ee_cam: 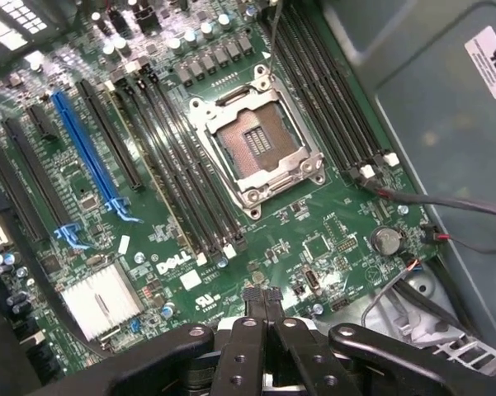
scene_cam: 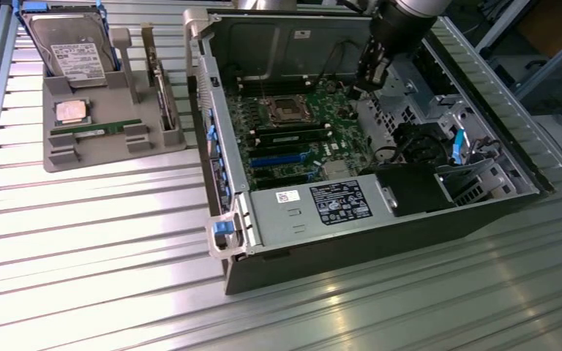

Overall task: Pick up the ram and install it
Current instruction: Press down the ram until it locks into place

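A long green ram stick (scene_cam: 105,131) stands on its long edge in the grey holder tray (scene_cam: 61,157) at the exterior view's left, far from the gripper. A second stick (scene_cam: 289,137) with black chips appears seated in a motherboard slot beside the empty processor socket (scene_cam: 287,110); the wrist view shows its thin edge (ee_cam: 161,169) among the black slots. My gripper (scene_cam: 369,86) hangs inside the open computer case, above the motherboard near the socket (ee_cam: 260,148). Its fingers (ee_cam: 262,295) are pressed together, shut, with nothing between them.
The open case (scene_cam: 203,110) has tall walls around the motherboard (ee_cam: 314,239). A power supply (scene_cam: 335,205) and drive cage (scene_cam: 447,139) fill its near and right parts. The tray also holds a hard drive (scene_cam: 71,44), a silver processor chip (scene_cam: 71,111) and an upright card (scene_cam: 164,95).
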